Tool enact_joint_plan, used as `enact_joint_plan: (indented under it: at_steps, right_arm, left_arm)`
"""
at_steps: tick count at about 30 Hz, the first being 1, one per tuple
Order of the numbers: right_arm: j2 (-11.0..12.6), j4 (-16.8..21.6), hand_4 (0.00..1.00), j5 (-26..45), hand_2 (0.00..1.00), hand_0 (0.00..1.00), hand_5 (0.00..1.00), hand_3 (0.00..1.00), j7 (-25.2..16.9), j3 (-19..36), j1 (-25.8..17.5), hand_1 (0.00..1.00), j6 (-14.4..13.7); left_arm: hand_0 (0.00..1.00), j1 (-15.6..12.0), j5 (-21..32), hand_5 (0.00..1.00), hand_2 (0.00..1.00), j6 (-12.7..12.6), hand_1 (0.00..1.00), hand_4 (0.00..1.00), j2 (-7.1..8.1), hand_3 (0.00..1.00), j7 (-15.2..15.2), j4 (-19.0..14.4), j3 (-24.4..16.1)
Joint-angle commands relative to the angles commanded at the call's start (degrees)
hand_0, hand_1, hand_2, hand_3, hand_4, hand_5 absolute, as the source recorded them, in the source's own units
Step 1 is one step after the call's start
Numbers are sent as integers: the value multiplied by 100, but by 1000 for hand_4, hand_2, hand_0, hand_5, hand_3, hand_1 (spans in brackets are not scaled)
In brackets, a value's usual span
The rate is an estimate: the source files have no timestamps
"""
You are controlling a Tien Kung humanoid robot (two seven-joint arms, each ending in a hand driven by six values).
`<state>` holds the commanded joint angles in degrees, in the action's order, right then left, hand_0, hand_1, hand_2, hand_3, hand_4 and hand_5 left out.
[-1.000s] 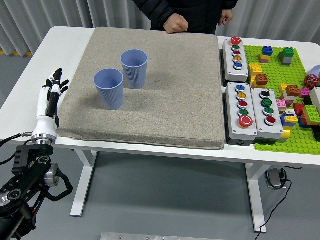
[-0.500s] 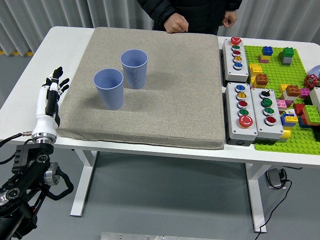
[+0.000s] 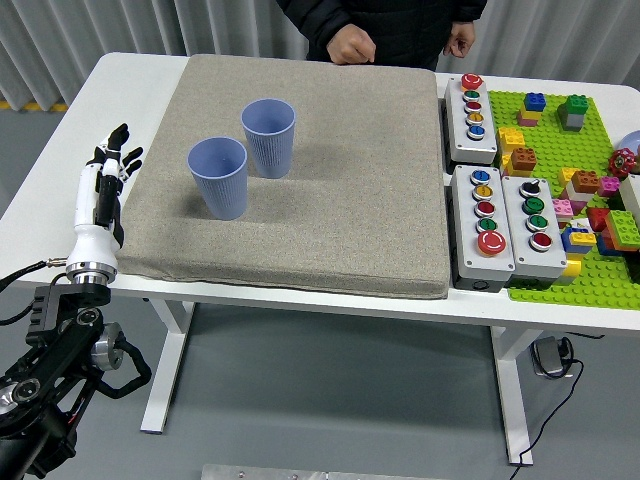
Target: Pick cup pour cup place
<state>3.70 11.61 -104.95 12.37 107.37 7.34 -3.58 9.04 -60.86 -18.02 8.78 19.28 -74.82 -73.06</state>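
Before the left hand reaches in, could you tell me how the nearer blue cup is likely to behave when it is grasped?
The nearer blue cup looks thin-walled and ribbed, so probably light and squeezable. It is tall, narrow-based and stands on a soft grey mat, so a sideways nudge might tip it.

One view only, from the head. Set high on the robot's side, facing forward and down over the table. Near edge running across the lower middle, floor and table legs showing beneath it. Far edge near the top, where a person stands, cut off at the chest. Far enough back to take in most of the left end of the table; right end cut off by the frame, along with part of the green plate. Mat roughly centred. Left arm entering from the lower left corner, close under the lens. No second view to share anything with.
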Motion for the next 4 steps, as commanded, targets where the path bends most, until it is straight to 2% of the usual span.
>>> enact_joint_plan:
  at_steps: [4]
  right_arm:
    - [3,-1,63,15,673,700,321,638,-2,-6,5,708,0]
  left_arm:
    - [809,36,-11,998,949,57,830,739,-8,895,-53,58,-9]
